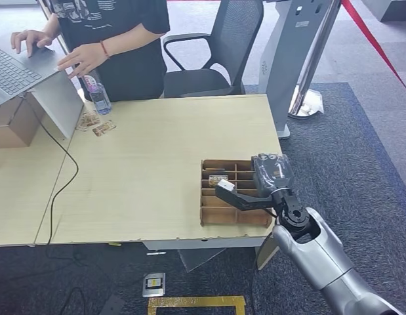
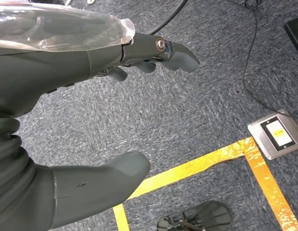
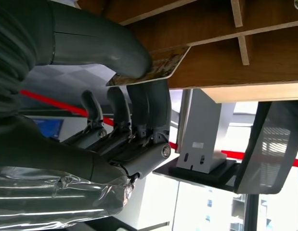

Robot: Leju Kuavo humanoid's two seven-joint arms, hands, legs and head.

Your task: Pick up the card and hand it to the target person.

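— Card [image 3: 154, 70] status?
— I see it pinched in my right hand [image 3: 114, 96], thumb on one face and fingers [image 3: 147, 103] on the other, over the wooden divider tray [image 1: 210, 213] at the desk's [image 1: 156, 164] front right corner.
— What's further left?
— Going left to right along the far edge: a laptop [image 1: 18, 69] at the far left corner with a person [image 1: 117, 39] typing on it, a water bottle [image 1: 98, 92] beside it, and two small cards [image 1: 96, 123] lying on the desk just in front of the bottle.
— And your left hand [image 2: 67, 115]?
— It hangs over the carpet, thumb and fingers apart, holding nothing.
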